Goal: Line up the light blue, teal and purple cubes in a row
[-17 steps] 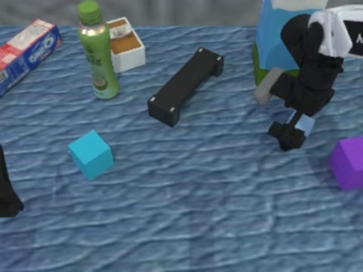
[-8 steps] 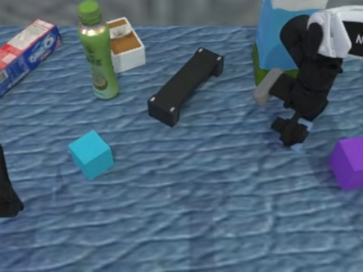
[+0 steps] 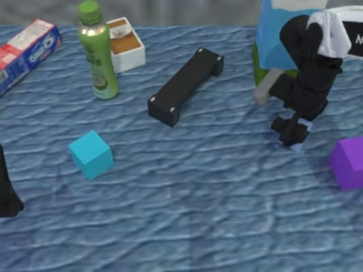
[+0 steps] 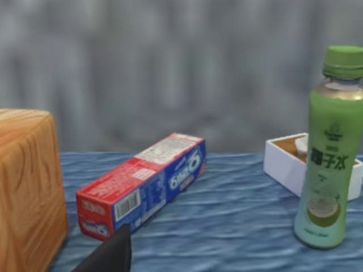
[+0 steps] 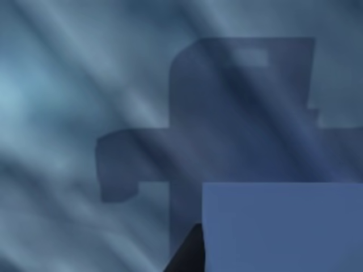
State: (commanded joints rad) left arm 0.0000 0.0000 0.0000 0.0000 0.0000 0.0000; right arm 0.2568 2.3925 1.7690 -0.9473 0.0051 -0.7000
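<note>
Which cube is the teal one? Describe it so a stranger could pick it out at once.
Start from the tall green bottle near the table's far left side. Come toward the near edge from it and the teal cube sits alone on the blue cloth, left of the black bar. It is saturated turquoise, unlike the purple cube at the right edge and the pale light blue cube at the right gripper.

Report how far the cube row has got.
Nothing is lined up yet. In hand: the right gripper is down over the light blue cube, near the carton; whether it has closed on it is unclear. Left: the teal cube sits far off at the table's left, the purple cube at the right edge. The left arm stays parked at the left edge.
</note>
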